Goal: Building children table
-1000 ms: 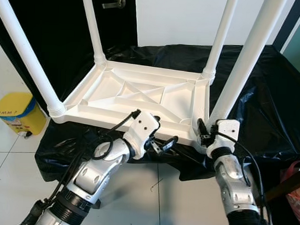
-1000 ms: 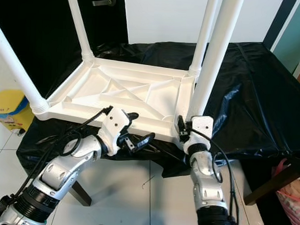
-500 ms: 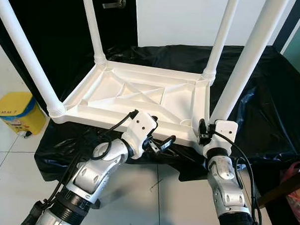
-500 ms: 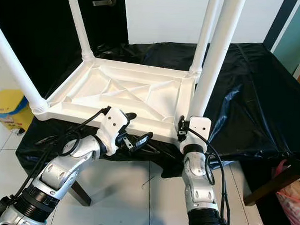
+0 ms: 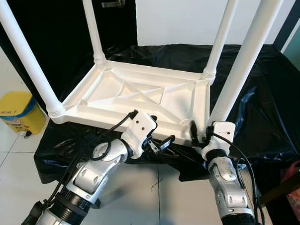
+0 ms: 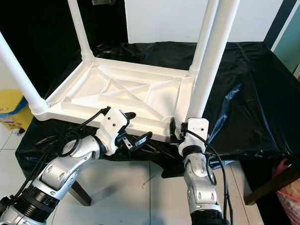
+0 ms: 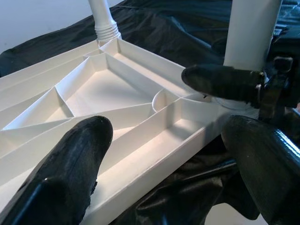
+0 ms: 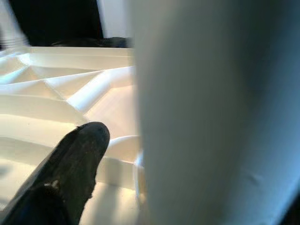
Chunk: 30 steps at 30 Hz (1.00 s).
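The children's table (image 5: 141, 94) lies upside down on a desk draped in black plastic sheeting (image 5: 260, 97), its four white legs pointing up, and the work is at the corner nearest the robot's right side. There the right pincer (image 5: 199, 135) has slid a little inward along the near rim over the last second, so that its black fingers (image 8: 70, 168) now sit at the foot of the near right leg (image 5: 241, 71); one finger shows on the inner side of the leg and the other seems to be on the far side, so it looks to be open around the leg at its base, with a gap between finger and leg. To its left, along the same near rim, the left pincer (image 5: 158, 142) has barely moved; its fingers are spread, one above the ribbed underside and one below the rim, straddling the edge without visibly squeezing it. Judging by this, the last leg is being seated or tightened in its socket while the left arm waits with its pincer open. Beyond the left arm, a yellow bin (image 5: 15, 111) stands on the floor.
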### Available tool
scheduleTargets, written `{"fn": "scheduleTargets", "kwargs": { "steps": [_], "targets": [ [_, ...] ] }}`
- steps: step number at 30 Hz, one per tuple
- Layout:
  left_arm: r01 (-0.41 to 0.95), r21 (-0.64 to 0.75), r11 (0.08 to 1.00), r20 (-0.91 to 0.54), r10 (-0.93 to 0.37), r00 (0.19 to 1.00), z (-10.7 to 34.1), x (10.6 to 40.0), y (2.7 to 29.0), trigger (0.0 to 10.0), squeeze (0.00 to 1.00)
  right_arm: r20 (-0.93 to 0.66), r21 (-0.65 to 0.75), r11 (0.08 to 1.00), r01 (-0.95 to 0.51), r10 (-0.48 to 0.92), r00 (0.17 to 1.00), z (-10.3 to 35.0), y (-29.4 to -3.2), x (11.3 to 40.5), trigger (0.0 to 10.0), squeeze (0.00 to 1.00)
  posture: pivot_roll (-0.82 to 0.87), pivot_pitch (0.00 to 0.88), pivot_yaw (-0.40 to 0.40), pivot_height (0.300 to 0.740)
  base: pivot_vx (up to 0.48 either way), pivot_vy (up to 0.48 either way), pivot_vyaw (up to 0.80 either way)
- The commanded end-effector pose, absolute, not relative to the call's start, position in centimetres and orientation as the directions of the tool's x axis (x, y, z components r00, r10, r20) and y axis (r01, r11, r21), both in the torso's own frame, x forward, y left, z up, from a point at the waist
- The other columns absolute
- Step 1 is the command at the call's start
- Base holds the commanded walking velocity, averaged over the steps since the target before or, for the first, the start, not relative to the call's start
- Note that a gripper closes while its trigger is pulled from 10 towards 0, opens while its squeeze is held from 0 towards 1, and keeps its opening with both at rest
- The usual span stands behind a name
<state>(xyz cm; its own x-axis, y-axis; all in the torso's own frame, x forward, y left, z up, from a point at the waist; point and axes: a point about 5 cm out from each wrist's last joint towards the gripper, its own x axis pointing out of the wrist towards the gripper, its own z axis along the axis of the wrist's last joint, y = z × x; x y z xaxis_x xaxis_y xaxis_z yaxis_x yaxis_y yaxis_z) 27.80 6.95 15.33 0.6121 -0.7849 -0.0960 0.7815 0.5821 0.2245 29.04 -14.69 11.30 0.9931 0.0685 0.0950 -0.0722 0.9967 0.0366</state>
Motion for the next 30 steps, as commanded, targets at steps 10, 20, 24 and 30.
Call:
{"fn": "scheduleTargets", "kwargs": {
  "steps": [10, 20, 24, 30],
  "targets": [
    [0.816, 0.244, 0.524, -0.106, -0.822, 0.56, 15.3, 27.6, 6.6, 10.0, 0.0, 0.096, 0.004, 0.953, -0.304, 0.302, 0.948, 11.7, -16.5, 28.9, 10.0, 0.0, -0.04, 0.0, 0.02, 0.74, 0.0, 0.0, 0.0],
    [0.818, 0.235, 0.525, -0.098, -0.824, 0.558, 15.2, 27.4, 6.6, 10.0, 0.0, 0.07, -0.067, 0.877, -0.477, 0.481, 0.874, 12.4, -18.5, 29.8, 10.0, 0.0, -0.02, 0.0, 0.015, 0.74, 0.0, 0.0, 0.0],
    [0.836, 0.229, 0.498, -0.104, -0.842, 0.53, 15.0, 26.9, 6.3, 10.0, 0.0, 0.033, -0.105, 0.812, -0.575, 0.581, 0.814, 12.4, -18.1, 30.5, 10.0, 0.0, -0.02, 0.0, 0.017, 0.74, 0.0, 0.0, 0.0],
    [0.848, 0.233, 0.476, -0.124, -0.85, 0.511, 14.8, 26.8, 6.1, 10.0, 0.0, 0.008, -0.118, 0.779, -0.615, 0.62, 0.784, 12.4, -18.1, 31.3, 3.6, 0.0, -0.02, 0.0, 0.009, 0.74, 0.0, 0.0, 0.0]
  ]
}}
